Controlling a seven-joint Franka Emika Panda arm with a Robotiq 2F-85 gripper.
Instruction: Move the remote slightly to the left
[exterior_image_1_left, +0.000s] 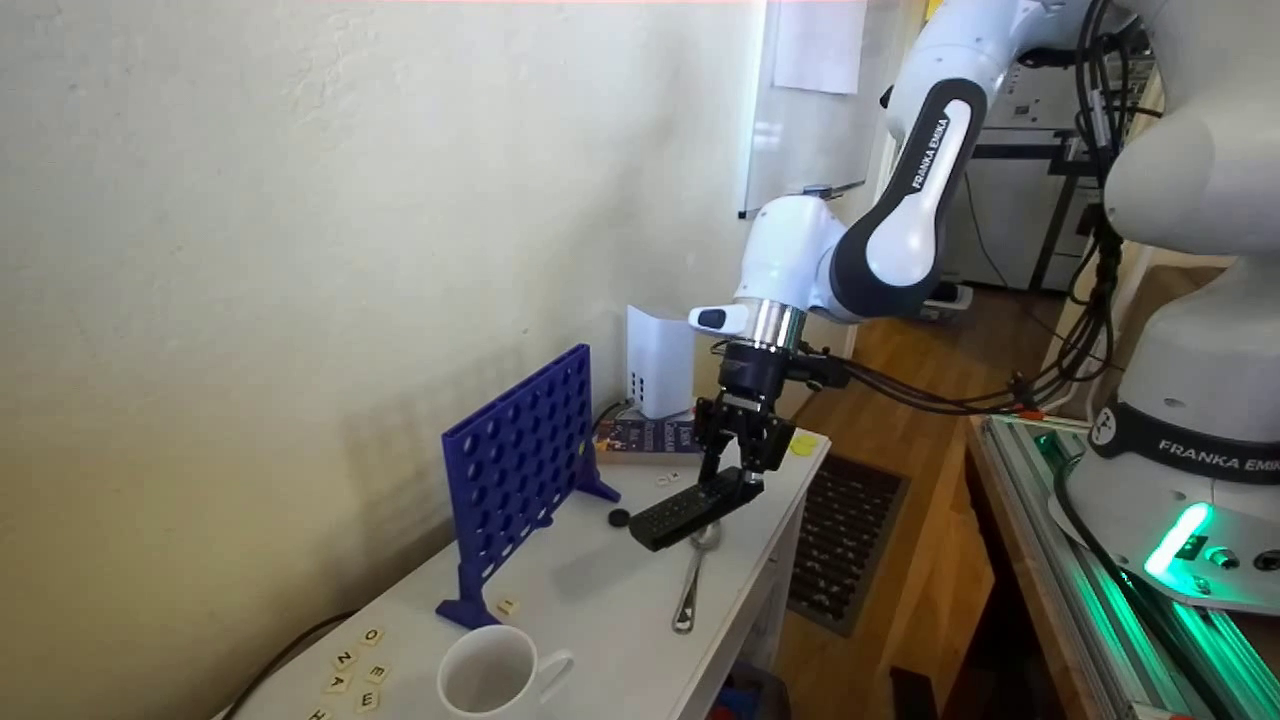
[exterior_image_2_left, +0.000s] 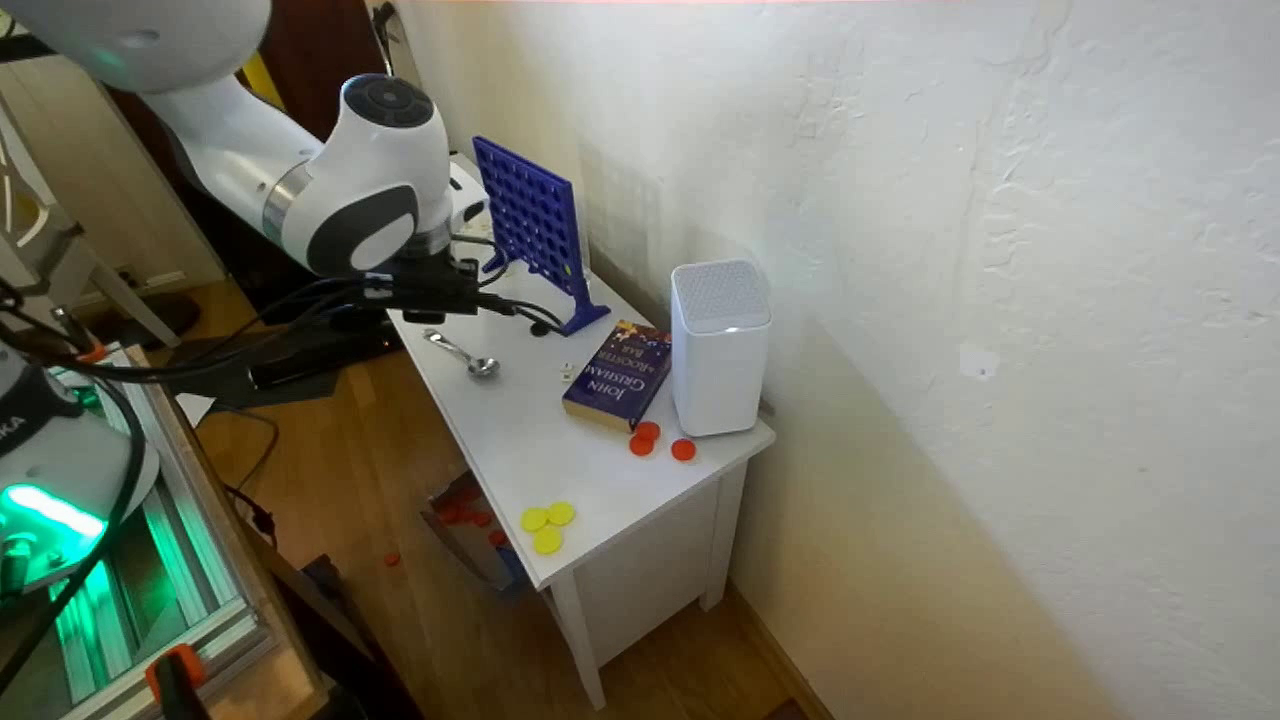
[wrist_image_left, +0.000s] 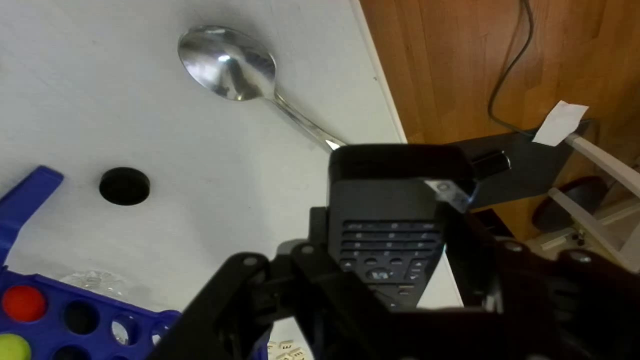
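Observation:
The remote (exterior_image_1_left: 684, 511) is a black rectangular control with rows of buttons. My gripper (exterior_image_1_left: 733, 480) is shut on its sides near one end and holds it above the white table, tilted, with its free end reaching out over the spoon. In the wrist view the remote (wrist_image_left: 387, 237) sits between the two fingers (wrist_image_left: 384, 212), its button face toward the camera. In an exterior view the arm hides both the remote and the fingers.
A metal spoon (exterior_image_1_left: 697, 575) lies below the remote, near the table edge. A blue game rack (exterior_image_1_left: 520, 470), black disc (exterior_image_1_left: 619, 518), white mug (exterior_image_1_left: 490, 672), book (exterior_image_2_left: 622, 375) and white router (exterior_image_2_left: 722, 350) stand or lie around. Letter tiles and yellow discs (exterior_image_2_left: 548, 540) also lie there.

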